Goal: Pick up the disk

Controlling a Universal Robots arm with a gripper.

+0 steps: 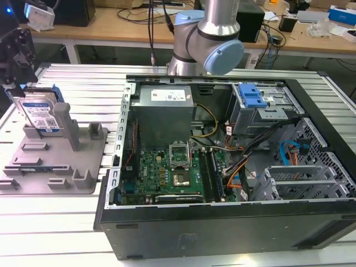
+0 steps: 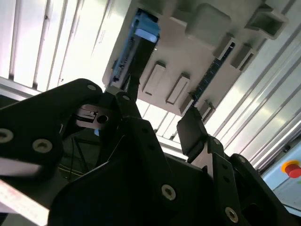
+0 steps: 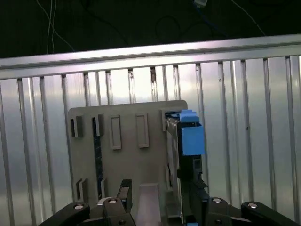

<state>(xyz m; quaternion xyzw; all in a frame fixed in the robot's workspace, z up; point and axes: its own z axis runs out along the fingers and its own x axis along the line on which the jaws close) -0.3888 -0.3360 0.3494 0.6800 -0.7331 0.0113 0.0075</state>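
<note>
gripper (image 3: 161, 189) hovering over upright disk (image 3: 181, 137), jaws apart | disk sitting at 9 o'clock of case (image 1: 222, 233), exterior view | advising: centring before closing

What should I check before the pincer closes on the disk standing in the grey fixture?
1. Is the pincer open: ok, its fingers stand apart in both wrist views.
2. Is the disk upright on edge in the grey fixture: ok.
3. Is the pincer holding nothing: ok.
4. Is the disk centred in the gap: cannot tell; in both wrist views it lines up nearer one finger.
5. Is there clearance to the fixture post beside the disk: cannot tell.
6. Is the open computer case apart from the fixture: ok.
</note>
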